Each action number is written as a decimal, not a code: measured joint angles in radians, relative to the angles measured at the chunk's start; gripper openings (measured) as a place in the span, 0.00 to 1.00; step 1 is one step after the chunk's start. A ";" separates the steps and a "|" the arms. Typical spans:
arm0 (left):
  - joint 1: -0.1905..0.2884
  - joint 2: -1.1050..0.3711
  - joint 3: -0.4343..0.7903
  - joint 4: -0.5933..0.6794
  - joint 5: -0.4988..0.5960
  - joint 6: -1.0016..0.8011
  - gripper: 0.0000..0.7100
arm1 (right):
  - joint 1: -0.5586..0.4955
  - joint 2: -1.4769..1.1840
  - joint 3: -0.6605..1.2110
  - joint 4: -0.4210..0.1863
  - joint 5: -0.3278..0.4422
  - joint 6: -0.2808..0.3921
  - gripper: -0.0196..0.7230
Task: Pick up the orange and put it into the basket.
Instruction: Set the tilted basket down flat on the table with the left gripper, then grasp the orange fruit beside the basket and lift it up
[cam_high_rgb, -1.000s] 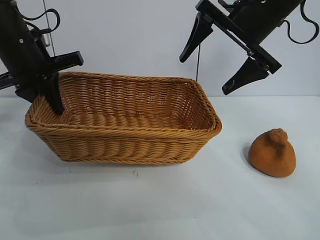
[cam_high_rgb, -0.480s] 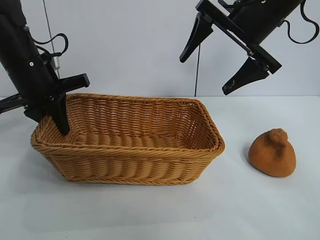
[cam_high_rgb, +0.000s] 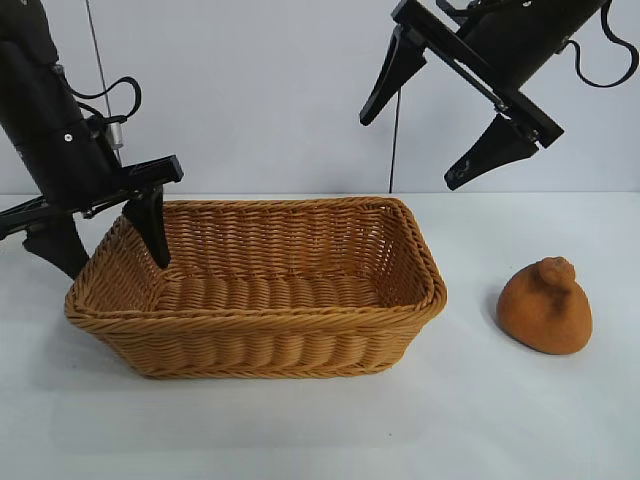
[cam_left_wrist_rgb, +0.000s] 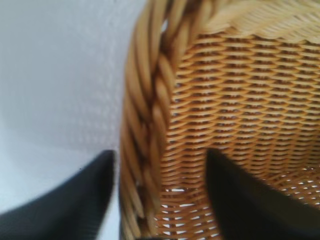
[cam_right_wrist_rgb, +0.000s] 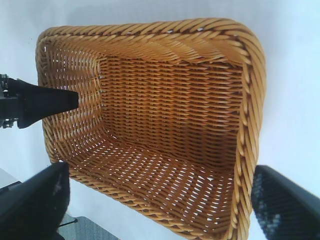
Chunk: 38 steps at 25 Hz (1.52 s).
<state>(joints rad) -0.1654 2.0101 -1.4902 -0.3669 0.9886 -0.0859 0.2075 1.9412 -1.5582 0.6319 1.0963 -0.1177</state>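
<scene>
The brownish-orange orange (cam_high_rgb: 545, 310), with a knob on top, sits on the white table to the right of the basket, apart from it. The tan wicker basket (cam_high_rgb: 260, 318) stands left of centre and has nothing in it. My left gripper (cam_high_rgb: 115, 265) is open and straddles the basket's left rim, one finger inside and one outside. The left wrist view shows the braided rim (cam_left_wrist_rgb: 145, 100) between my left gripper's (cam_left_wrist_rgb: 159, 154) fingers. My right gripper (cam_high_rgb: 408, 152) hangs wide open, high above the basket's right end. The orange is hidden in both wrist views.
The right wrist view looks down into the basket (cam_right_wrist_rgb: 150, 27) between my right gripper's (cam_right_wrist_rgb: 160, 172) fingers, with a left finger (cam_right_wrist_rgb: 50, 100) at the far wall. The white table (cam_high_rgb: 320, 430) runs in front and to the right.
The left gripper held the basket's left rim and turned the basket's left end toward the front. It has now opened and let go of the rim. The right arm and the orange have not moved.
</scene>
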 joint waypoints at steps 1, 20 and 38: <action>0.000 -0.021 0.000 0.017 0.009 0.000 0.92 | 0.000 0.000 0.000 0.000 0.000 0.000 0.94; 0.130 -0.081 -0.176 0.403 0.221 0.041 0.91 | 0.000 0.000 0.000 -0.001 -0.001 0.000 0.94; 0.158 -0.525 0.198 0.401 0.224 0.070 0.90 | 0.000 0.000 0.000 -0.001 0.019 0.000 0.94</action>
<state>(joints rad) -0.0074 1.4852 -1.2921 0.0339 1.2122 -0.0161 0.2075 1.9412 -1.5582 0.6311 1.1149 -0.1177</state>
